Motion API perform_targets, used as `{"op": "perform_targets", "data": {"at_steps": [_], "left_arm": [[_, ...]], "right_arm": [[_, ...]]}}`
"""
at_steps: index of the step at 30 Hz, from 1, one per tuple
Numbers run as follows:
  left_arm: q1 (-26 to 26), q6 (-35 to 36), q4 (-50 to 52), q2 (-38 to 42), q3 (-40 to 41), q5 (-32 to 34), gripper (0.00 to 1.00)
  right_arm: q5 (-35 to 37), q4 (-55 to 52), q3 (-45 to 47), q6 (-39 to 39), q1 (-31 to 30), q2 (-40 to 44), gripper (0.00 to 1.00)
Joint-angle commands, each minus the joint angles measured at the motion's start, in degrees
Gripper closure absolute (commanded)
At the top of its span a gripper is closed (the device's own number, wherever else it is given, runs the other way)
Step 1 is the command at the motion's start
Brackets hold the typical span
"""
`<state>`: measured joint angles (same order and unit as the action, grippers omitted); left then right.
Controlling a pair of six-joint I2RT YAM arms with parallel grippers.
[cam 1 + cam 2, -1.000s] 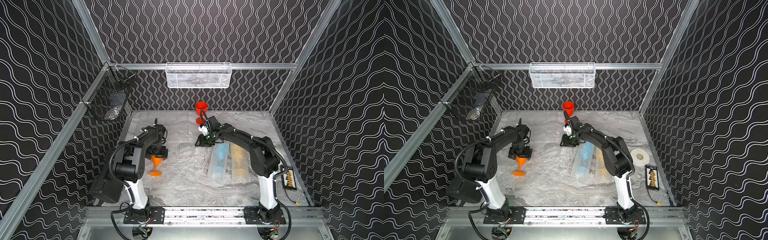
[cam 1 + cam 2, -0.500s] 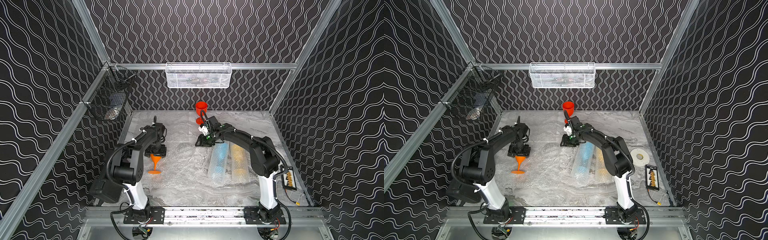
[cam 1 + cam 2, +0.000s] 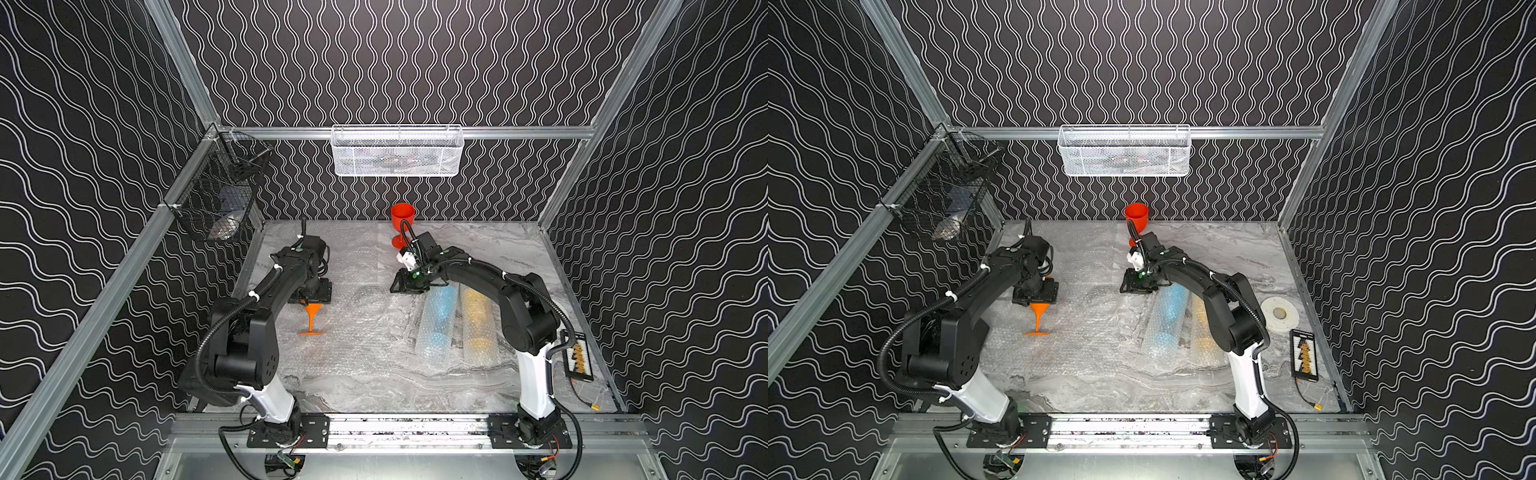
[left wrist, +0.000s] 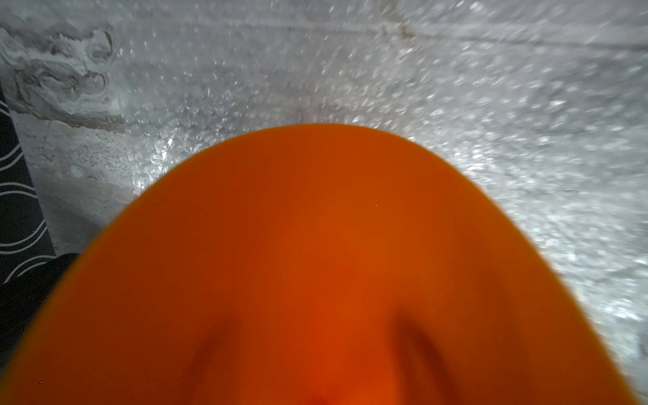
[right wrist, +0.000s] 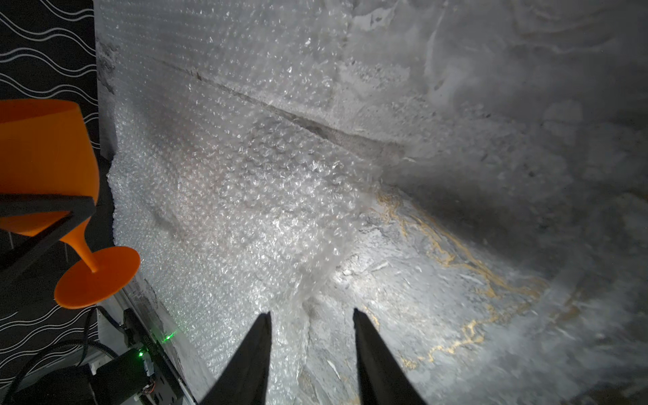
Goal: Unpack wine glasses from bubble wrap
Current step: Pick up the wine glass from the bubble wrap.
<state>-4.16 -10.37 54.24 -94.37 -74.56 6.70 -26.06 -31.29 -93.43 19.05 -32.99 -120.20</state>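
My left gripper (image 3: 312, 296) is shut on the bowl of the orange wine glass (image 3: 311, 319), which hangs upright over a flat sheet of bubble wrap (image 3: 357, 332). The orange bowl (image 4: 315, 263) fills the left wrist view and hides the jaws. The right wrist view shows the same glass (image 5: 45, 150) with a dark finger (image 5: 45, 205) across its bowl. My right gripper (image 5: 311, 314) is open, low at the sheet's raised edge (image 5: 245, 210). The red glass (image 3: 402, 222) stands bare at the back. A blue glass (image 3: 440, 320) and a yellow one (image 3: 476, 320) lie in wrap tubes.
A white wire basket (image 3: 397, 151) hangs on the back wall. A black wire basket (image 3: 220, 199) hangs on the left rail. In a top view, a tape roll (image 3: 1279, 313) and a small black device with a cable (image 3: 1305, 355) lie along the right edge.
My left gripper has carried the orange glass a little toward the back of the table. The right arm has not moved.
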Motion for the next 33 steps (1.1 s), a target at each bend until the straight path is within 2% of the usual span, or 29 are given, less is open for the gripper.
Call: {"op": "perform_targets", "data": {"at_steps": [1,9,16,20,24,30,33], "left_arm": [[-0.8,0.0,-1.8,2.5,-0.4,-4.3,0.23],[-5.4,-5.6,-17.3,8.9,6.7,-15.3,0.25],[-13.9,-10.0,-33.9,8.9,9.8,-12.7,0.25],[-19.0,-8.6,-42.4,8.2,10.3,-9.5,0.25],[-22.6,-7.7,-56.4,8.7,14.3,-9.9,0.25],[-27.2,-1.0,-67.9,7.7,17.4,-7.7,0.25],[-29.2,3.0,-72.6,8.3,19.9,-6.7,0.25]], "right_arm": [[-1.2,0.5,-0.6,0.6,0.1,0.3,0.59],[-4.7,1.5,1.0,1.7,4.0,2.0,0.59],[-8.8,2.9,2.5,4.0,7.9,6.3,0.59],[-7.4,0.3,1.4,3.3,9.6,9.2,0.59],[-7.1,-2.9,-1.2,2.8,10.8,12.8,0.59],[-5.0,-8.6,-5.5,1.9,11.6,18.5,0.59],[-6.2,-13.0,-9.0,1.1,11.6,18.8,0.58]]}}
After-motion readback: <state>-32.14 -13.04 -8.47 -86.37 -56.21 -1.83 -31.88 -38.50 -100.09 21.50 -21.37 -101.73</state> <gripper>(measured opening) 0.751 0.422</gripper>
